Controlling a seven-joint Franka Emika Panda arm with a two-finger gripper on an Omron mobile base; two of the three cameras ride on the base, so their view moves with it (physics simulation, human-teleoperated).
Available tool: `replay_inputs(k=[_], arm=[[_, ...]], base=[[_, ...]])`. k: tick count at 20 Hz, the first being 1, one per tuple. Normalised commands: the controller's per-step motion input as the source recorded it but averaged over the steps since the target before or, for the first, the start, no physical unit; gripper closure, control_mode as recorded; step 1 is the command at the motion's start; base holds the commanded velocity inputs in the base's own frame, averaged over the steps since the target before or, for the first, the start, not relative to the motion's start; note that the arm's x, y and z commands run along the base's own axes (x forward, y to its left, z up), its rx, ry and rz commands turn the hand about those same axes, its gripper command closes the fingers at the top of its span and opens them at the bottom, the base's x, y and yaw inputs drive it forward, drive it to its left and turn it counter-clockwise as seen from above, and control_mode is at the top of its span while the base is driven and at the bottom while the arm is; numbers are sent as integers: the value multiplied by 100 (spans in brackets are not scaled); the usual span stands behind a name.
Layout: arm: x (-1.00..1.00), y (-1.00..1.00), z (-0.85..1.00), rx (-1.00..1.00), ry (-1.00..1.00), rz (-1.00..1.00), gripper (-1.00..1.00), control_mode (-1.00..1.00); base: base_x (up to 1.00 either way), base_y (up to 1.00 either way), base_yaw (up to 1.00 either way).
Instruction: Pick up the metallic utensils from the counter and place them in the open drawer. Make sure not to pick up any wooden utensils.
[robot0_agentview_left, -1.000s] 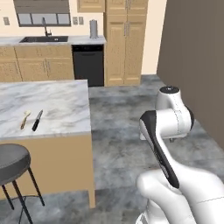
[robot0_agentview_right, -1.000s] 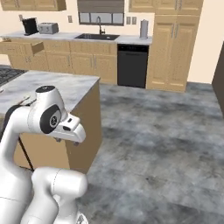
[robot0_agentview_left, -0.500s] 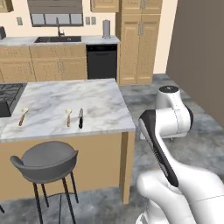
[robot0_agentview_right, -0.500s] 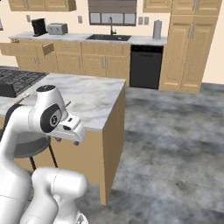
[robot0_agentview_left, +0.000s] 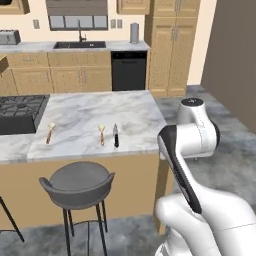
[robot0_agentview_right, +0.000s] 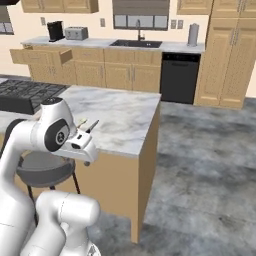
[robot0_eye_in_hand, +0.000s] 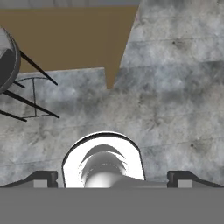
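From the left base view, the desk (robot0_agentview_left: 85, 117) is a big white and grey marble top. A black cooktop (robot0_agentview_left: 20, 112) sits at its left end. Near the front edge lie three small things. One wooden spoon (robot0_agentview_left: 50, 132) lies near the cooktop. A second wooden spoon (robot0_agentview_left: 101, 134) lies further right. Just beside it, on its right, lies a black-handled utensil (robot0_agentview_left: 115, 135). The two are close but I cannot tell if they touch. A grey stool (robot0_agentview_left: 77, 184) stands on the floor in front of the desk. The white arm (robot0_agentview_left: 187, 145) rises beside the desk's right corner. Far back stands a wall counter with a sink (robot0_agentview_left: 80, 45) and a black dishwasher (robot0_agentview_left: 129, 70).

From the right base view, the open drawer (robot0_agentview_right: 42, 55) sticks out from the back cabinets, under a toaster (robot0_agentview_right: 76, 33). It is well apart from the desk (robot0_agentview_right: 125, 112). The black-handled utensil (robot0_agentview_right: 92, 126) peeks out just past the arm, near the desk's front edge.

In the hand view, the gripper (robot0_eye_in_hand: 111, 177) points down at the grey floor (robot0_eye_in_hand: 175, 87). Its two finger tips (robot0_eye_in_hand: 43, 178) stand spread wide with nothing between them. The brown side of the desk (robot0_eye_in_hand: 70, 39) shows at the top, and part of the stool (robot0_eye_in_hand: 6, 61) is at the left.
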Motion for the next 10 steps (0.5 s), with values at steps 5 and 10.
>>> replay_inputs(k=[5,10], arm=[[0,0,0,0,0,0,-100,100],[0,0,0,0,0,0,-100,100]], base=[[57,4,14],[48,31,6]])
